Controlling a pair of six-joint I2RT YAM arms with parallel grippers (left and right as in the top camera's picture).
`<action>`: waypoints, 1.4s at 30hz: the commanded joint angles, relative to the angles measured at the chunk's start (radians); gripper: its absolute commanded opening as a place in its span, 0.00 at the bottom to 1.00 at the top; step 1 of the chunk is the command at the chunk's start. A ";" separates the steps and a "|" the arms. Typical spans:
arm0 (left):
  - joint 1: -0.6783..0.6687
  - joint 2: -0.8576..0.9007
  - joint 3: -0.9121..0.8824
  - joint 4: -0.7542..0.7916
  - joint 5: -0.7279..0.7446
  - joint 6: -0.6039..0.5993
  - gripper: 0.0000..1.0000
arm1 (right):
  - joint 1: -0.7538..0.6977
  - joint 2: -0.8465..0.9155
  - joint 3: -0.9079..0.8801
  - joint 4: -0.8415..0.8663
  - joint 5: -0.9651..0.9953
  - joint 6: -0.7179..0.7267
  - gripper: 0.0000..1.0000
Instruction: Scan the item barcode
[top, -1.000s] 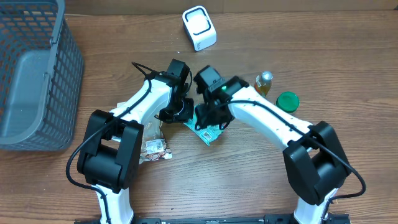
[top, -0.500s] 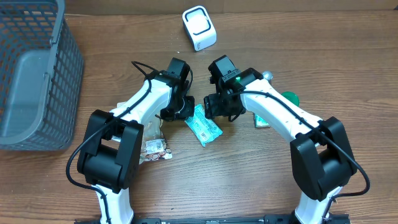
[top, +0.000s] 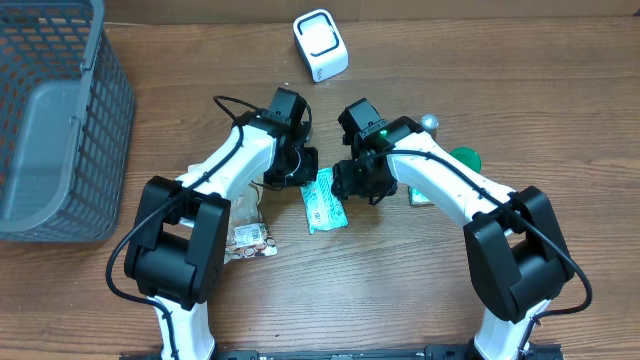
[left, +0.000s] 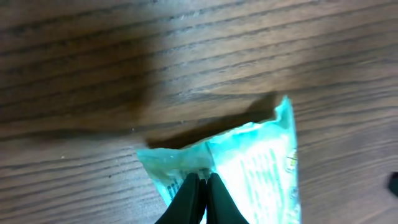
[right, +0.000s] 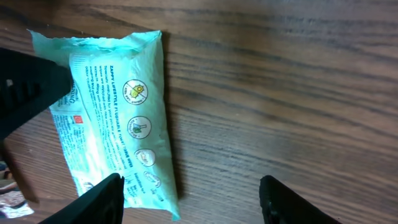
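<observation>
Teal packet (top: 322, 200) lies flat on the table (top: 400, 300) mid-scene, between the two arms, long side running near-to-far. Left gripper (left: 200, 182) is shut above the packet, holding nothing; the left wrist view shows both tips meeting over the pack, with no film between them. Right gripper (right: 189, 190) hangs over the packet's right part with its fingers (right: 106, 199) spread wide, not touching the pack. The face turned up shows print and round icons, but no barcode can be made out for certain in any view, so whether it is on this face, too small to read, or on the underside can't be told. The white box (top: 320, 45) at the far edge, well apart from the packet, looks like the scanner. Step in hand reads as lifting the pack by its seal and carrying it to the scanner. To do it well, the pinch should sit deep on the seal before lifting, since a thin film edge could slip or tear. The pack will hang limp, so the lift should be slow. The open right gripper can take the near end to hold the pack taut and turn the code side toward the scanner window. Basket (top: 50, 120) at far left and green lid (top: 462, 160) at right are out of the path.
</observation>
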 joint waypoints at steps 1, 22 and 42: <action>0.023 0.014 0.082 -0.034 0.009 0.002 0.04 | -0.003 -0.002 -0.022 0.016 -0.021 0.046 0.64; 0.041 0.014 0.034 -0.183 -0.197 -0.057 0.15 | -0.003 0.002 -0.033 0.344 -0.081 0.058 0.04; 0.036 0.014 -0.027 -0.301 0.283 0.034 0.04 | 0.057 0.003 -0.033 0.387 -0.076 0.058 0.04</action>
